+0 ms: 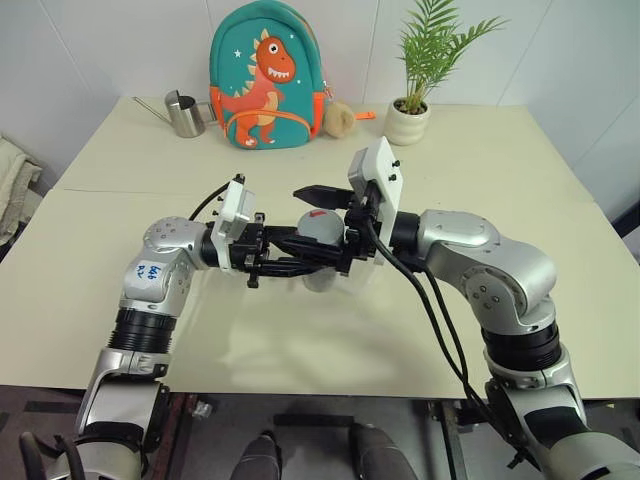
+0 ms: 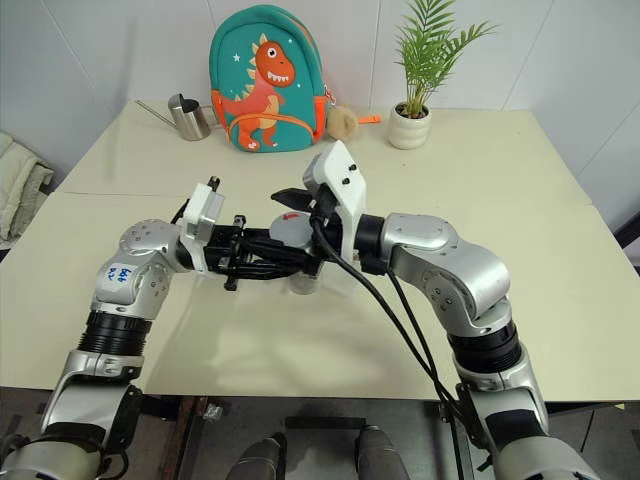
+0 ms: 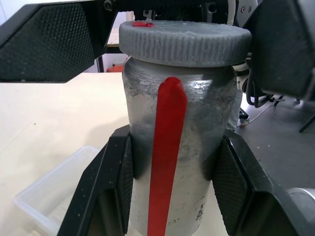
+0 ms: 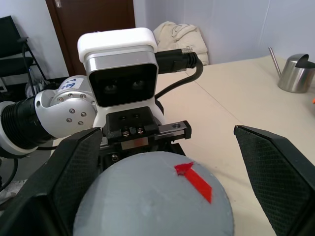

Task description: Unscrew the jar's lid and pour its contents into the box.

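dinosaur backpack [image 1: 266, 78] stands at the table's [image 1: 520, 170] far edge, between a steel watering can and potted plant [image 1: 420, 70].

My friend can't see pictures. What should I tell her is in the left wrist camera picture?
A grey see-through jar with a long red stripe stands clamped between the left gripper's two black fingers, with its ribbed grey screw lid on. The right gripper's black fingers sit open on either side of the lid, and a clear plastic box lies on the cream table below.

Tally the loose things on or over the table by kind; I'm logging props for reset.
Jar with lid: 1
Clear box: 1
Steel watering can: 1
Dinosaur backpack: 1
Potted plant: 1
Total: 5
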Controlling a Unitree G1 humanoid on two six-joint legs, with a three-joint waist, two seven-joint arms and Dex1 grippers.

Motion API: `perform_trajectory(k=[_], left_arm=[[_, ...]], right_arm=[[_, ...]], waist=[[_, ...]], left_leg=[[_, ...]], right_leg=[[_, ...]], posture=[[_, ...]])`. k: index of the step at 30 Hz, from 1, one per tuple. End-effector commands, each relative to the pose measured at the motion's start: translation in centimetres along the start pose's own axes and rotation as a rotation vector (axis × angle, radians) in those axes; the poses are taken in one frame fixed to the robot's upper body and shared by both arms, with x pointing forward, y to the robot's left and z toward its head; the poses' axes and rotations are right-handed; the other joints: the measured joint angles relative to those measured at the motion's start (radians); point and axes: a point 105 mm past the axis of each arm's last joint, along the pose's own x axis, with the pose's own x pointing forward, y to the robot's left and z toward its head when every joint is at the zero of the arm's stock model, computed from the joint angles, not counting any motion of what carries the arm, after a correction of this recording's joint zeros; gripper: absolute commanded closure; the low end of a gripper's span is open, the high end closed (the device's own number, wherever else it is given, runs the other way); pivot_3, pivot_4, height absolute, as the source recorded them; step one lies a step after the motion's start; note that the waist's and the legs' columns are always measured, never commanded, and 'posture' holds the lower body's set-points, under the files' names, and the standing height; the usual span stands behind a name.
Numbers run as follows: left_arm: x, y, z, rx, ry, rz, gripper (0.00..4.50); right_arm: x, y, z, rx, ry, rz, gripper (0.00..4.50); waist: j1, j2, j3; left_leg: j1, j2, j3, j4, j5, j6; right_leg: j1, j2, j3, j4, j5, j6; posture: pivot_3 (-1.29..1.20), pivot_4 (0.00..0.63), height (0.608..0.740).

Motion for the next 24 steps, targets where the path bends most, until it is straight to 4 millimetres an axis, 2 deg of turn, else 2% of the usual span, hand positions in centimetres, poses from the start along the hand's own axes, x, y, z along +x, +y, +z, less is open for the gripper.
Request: perform_trajectory(k=[1, 14, 24], left_arm=[[0.0, -0.1, 0.7, 0.041, -0.006, -0.005, 2.65], [-0.5, -0.1, 0.5, 0.036, 0.007, 0.005, 2.65], [-0.5, 0.0, 0.5, 0.036, 0.010, 0.003, 2.65]], right_arm=[[-0.8, -0.2, 1.1, -0.040, -0.036, -0.016, 0.02], [-2.9, -0.8, 1.0, -0.057, -0.002, -0.075, 0.02], [-3.8, -0.9, 0.9, -0.064, 0.017, -0.099, 0.02]], waist=[[0.000, 0.000, 0.000], [0.000, 0.000, 0.000], [0.001, 0.000, 0.000]], left_leg=[[0.000, 0.000, 0.000, 0.000, 0.000, 0.000], [0.000, 0.000, 0.000, 0.000, 0.000, 0.000], [0.000, 0.000, 0.000, 0.000, 0.000, 0.000]], right_leg=[[0.000, 0.000, 0.000, 0.000, 0.000, 0.000], [0.000, 0.000, 0.000, 0.000, 0.000, 0.000], [0.000, 0.000, 0.000, 0.000, 0.000, 0.000]], posture=[[0.00, 0.150, 0.740], [0.00, 0.150, 0.740], [0.00, 0.150, 0.740]])
